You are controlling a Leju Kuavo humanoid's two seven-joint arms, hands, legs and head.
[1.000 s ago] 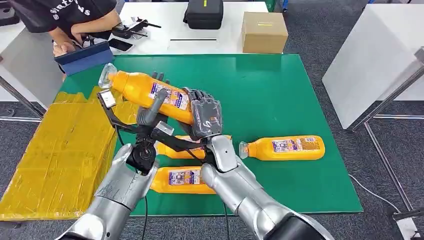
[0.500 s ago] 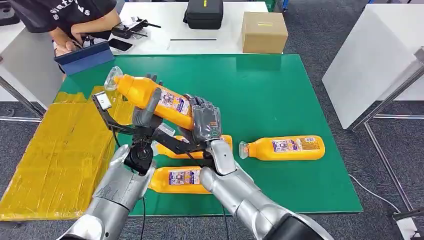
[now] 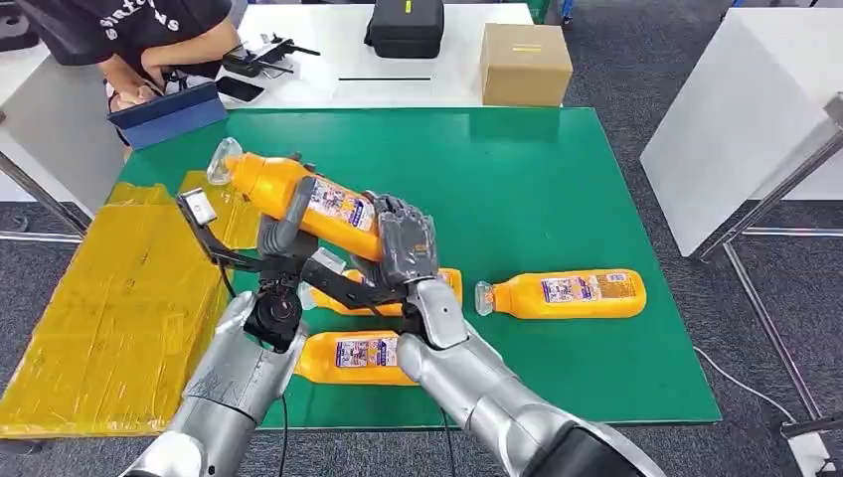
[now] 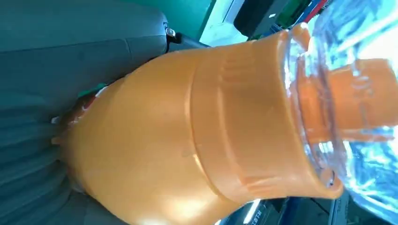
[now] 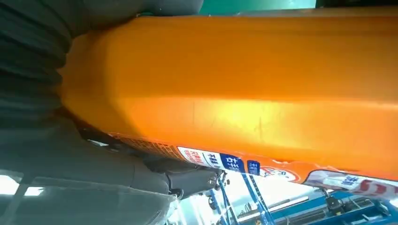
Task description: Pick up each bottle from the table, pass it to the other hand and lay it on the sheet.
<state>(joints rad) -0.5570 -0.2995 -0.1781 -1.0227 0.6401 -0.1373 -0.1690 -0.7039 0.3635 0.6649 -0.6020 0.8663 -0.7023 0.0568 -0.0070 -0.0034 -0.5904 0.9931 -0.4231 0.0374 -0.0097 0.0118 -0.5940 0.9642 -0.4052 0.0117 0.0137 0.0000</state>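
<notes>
An orange plastic detergent bottle with a clear cap and a blue-and-white label (image 3: 298, 199) is held tilted in the air above the green-topped bench (image 3: 557, 179), its cap end pointing toward the crinkled yellow sheet (image 3: 109, 298) that lies at the bench's left side. The left hand (image 3: 288, 219) wraps its fingers around the bottle's middle, while the right hand (image 3: 406, 243) grips its base end, so both hands hold it together. Three more orange bottles lie on their sides on the bench: one at the right (image 3: 562, 294), one near the front edge (image 3: 353, 358), and one partly hidden behind the arms (image 3: 442, 283).
</notes>
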